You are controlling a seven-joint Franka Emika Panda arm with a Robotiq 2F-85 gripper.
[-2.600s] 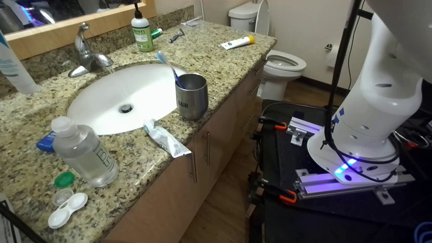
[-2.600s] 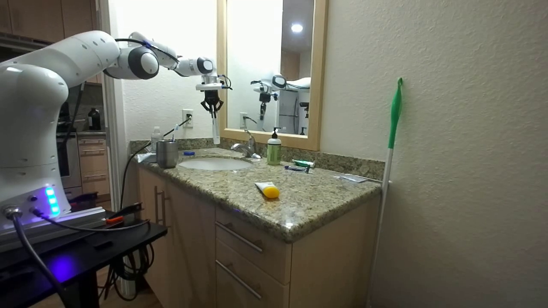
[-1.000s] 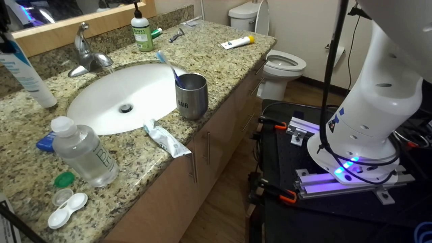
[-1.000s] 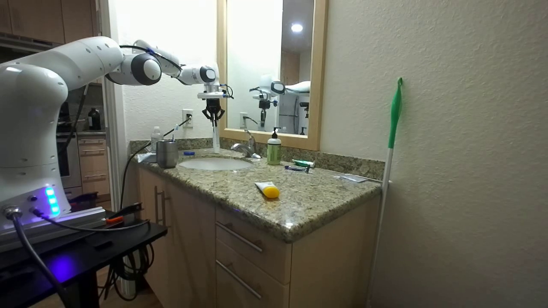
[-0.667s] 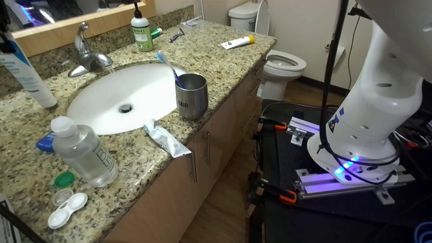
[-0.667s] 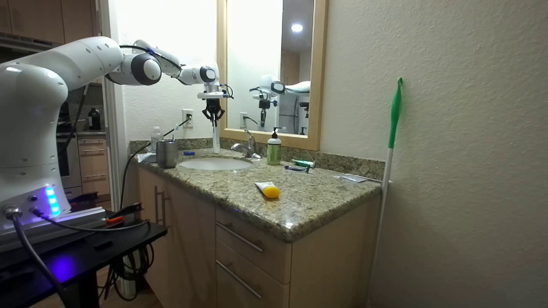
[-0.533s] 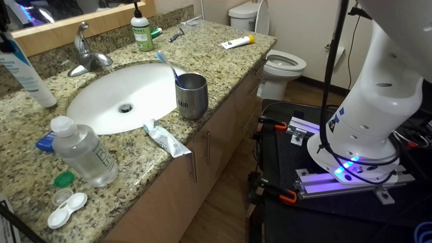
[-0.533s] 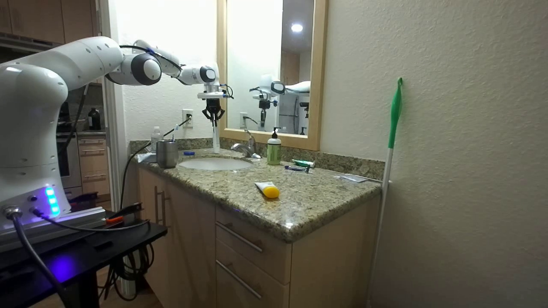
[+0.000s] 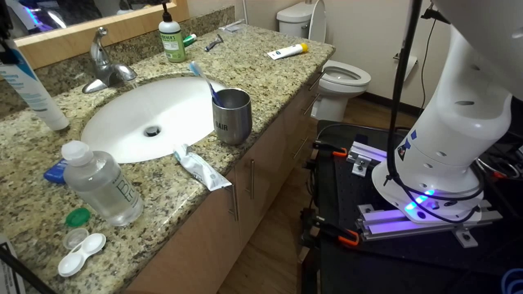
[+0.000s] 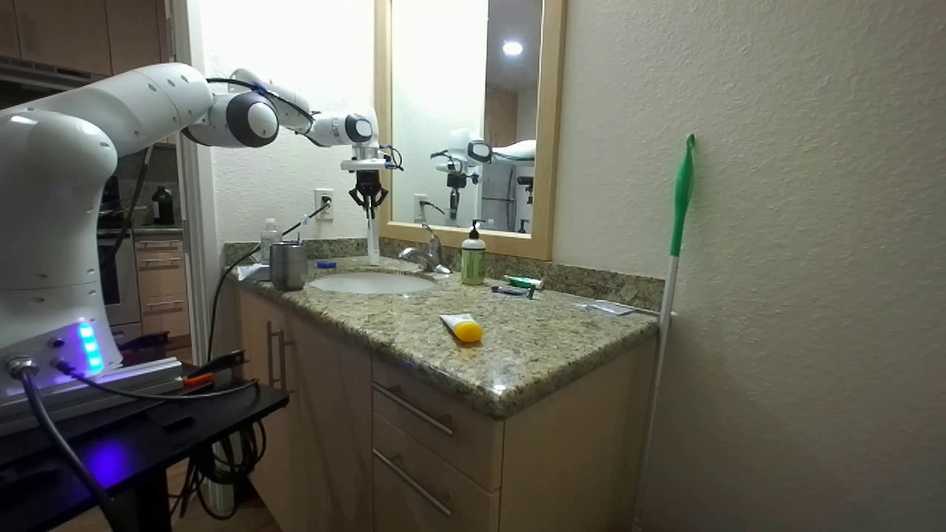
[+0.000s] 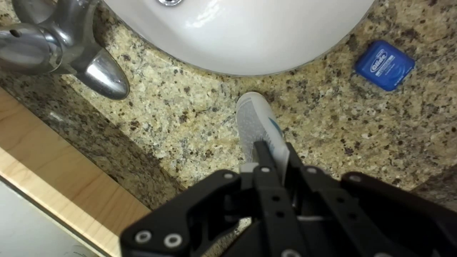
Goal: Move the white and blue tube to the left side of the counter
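The jaws clamp the white and blue tube [image 11: 255, 119], its base seemingly touching the counter [image 10: 414, 318] near the sink [image 11: 250, 43]

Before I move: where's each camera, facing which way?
Exterior view: high by the clear bottle, facing the toilet; robot base, some arm, cropped jaws.
Exterior view: beyond the yellow-capped tube, facing the mirror; robot base, most arm, jaws.
Wrist view: wrist-mounted, facing down; jaws shut on the white and blue tube.
Both exterior views share the cup.
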